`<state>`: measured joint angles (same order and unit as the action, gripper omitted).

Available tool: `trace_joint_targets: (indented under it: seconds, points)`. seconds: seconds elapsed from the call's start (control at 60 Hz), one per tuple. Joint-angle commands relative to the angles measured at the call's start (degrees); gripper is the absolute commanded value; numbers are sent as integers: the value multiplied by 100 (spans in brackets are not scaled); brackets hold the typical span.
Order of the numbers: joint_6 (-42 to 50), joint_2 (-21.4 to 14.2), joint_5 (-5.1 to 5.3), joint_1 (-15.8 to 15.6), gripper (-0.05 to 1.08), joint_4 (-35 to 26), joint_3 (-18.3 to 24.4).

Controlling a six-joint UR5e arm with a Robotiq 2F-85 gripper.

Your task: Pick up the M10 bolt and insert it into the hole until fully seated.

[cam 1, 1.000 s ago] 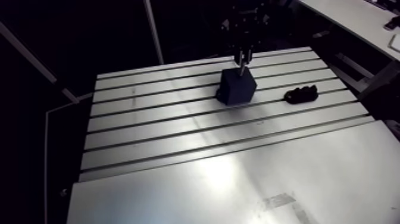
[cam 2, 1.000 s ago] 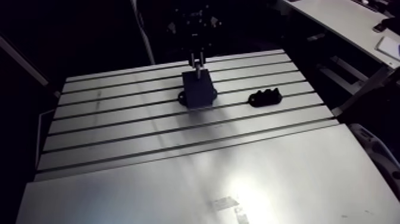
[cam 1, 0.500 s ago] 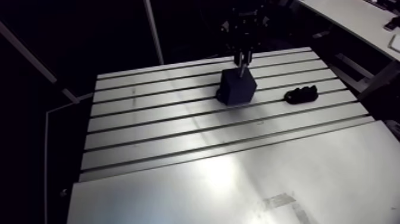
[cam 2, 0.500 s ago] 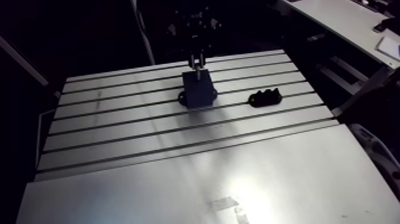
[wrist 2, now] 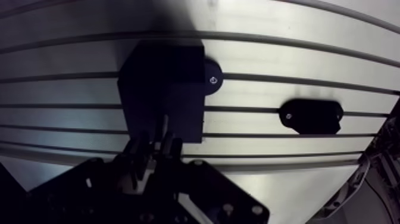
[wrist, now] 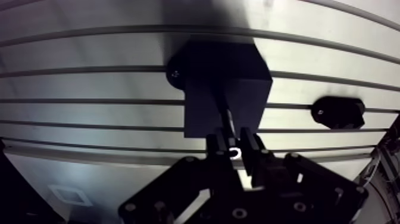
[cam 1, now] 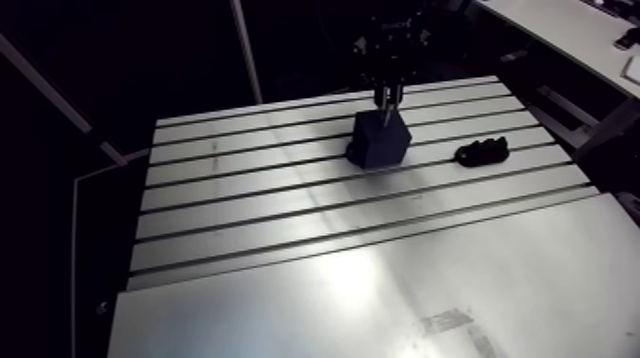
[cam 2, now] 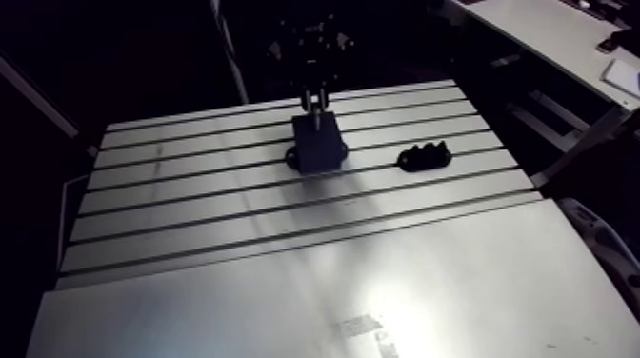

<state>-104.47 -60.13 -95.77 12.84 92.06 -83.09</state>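
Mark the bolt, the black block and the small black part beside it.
bolt (wrist: 227, 119): wrist view, on its bare shank.
black block (cam 1: 386, 148): arm view, on a side face.
small black part (cam 1: 482, 150): arm view, on the middle of its body.

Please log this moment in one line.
end effector: shut on grey metal bolt | bolt: above dark blue block | small black part: aside

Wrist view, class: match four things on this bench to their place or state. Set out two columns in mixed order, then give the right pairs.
Things:
1 M10 bolt
2 dark block
3 small black fixture
4 table

Places or states:
a silvery, with long slots
b gripped in the pincer
c lying beside the block, apart from it
d standing right under the bolt

Pairs: 1-b, 2-d, 3-c, 4-a
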Motion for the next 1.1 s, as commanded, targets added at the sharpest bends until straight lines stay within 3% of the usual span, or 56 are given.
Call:
trace_joint_targets:
  seconds: [0.017, 0.417, 0.483, 0.5, 0.517, 0.533, 0.55, 0.567, 0.717, 0.9, 0.933, 1.083, 1.1]
  points:
    - [1, 5, -7, 7, 108, 43, -59]
    - [34, 6, -7, 8, 108, 80, -201]
    - [60, -10, -7, 8, 102, 96, -220]
    - [54, -18, -7, 8, 84, 119, -220]
    - [54, -18, -7, 8, 84, 119, -220]
    - [39, -20, -30, -7, 49, 175, -235]
    - [39, -20, -30, -7, 49, 175, -235]
    - [29, -20, -41, -2, 2, 236, -252]
    - [1, -80, -1, 16, 0, 647, -403]
    - [-55, -209, 10, 59, 0, 677, -405]
    - [-188, -268, 51, 116, 0, 686, -388]
    - [-298, -466, 54, 175, 0, 645, -337]
    - [-298, -620, 70, 175, 0, 588, -326]
